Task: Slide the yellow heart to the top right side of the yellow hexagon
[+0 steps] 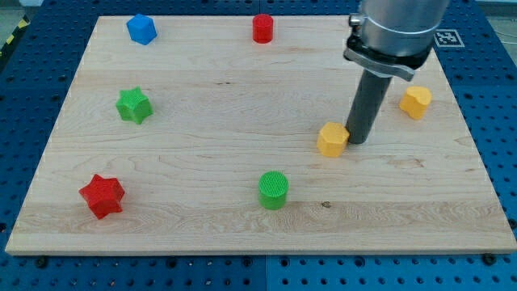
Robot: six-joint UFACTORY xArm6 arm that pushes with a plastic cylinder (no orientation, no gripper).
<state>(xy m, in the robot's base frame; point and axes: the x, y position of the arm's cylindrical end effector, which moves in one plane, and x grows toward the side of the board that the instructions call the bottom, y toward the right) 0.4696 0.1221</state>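
The yellow hexagon (332,139) lies right of the board's middle. My tip (358,143) stands on the board right at the hexagon's right side, touching it or nearly so. The yellow heart (416,102) lies near the board's right edge, up and to the right of the hexagon and of my tip, with a clear gap between them. The dark rod rises from the tip to the grey arm body at the view's top.
A blue hexagon-like block (141,29) and a red cylinder (262,28) sit near the top edge. A green star (133,105) is at the left, a red star (102,196) at the bottom left, and a green cylinder (274,189) at the bottom middle.
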